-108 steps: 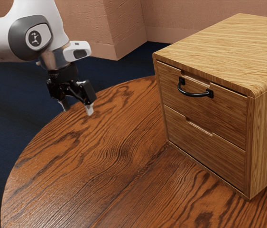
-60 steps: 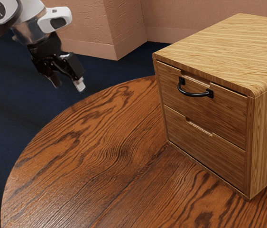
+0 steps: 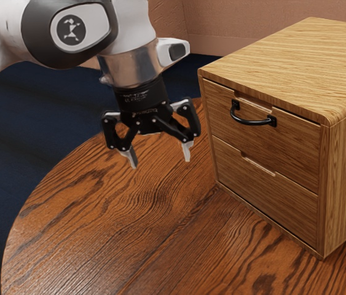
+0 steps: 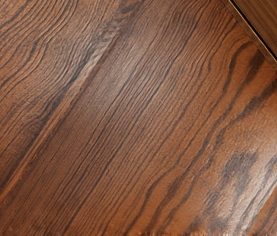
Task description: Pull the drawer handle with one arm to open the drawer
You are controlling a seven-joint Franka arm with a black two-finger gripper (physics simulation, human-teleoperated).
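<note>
Hand point(image 3: 160, 161) fingers apart over table point(image 3: 99, 233) | cabinet point(image 3: 295, 67) near | drawer handle point(image 3: 252, 123) untouched | drawer point(image 3: 283, 147) shut

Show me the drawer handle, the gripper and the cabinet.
drawer handle point(image 3: 254, 123), exterior view, middle of its black bar
gripper point(image 3: 160, 158), exterior view, midway between its fingertips
cabinet point(image 3: 295, 61), exterior view, its top panel

Round wooden table point(image 3: 129, 215) (dark, bold grain). Resting directly on it, at the exterior view's right side, a light-wood two-drawer cabinet point(image 3: 286, 132), upright, its base flat on the tabletop.
</note>
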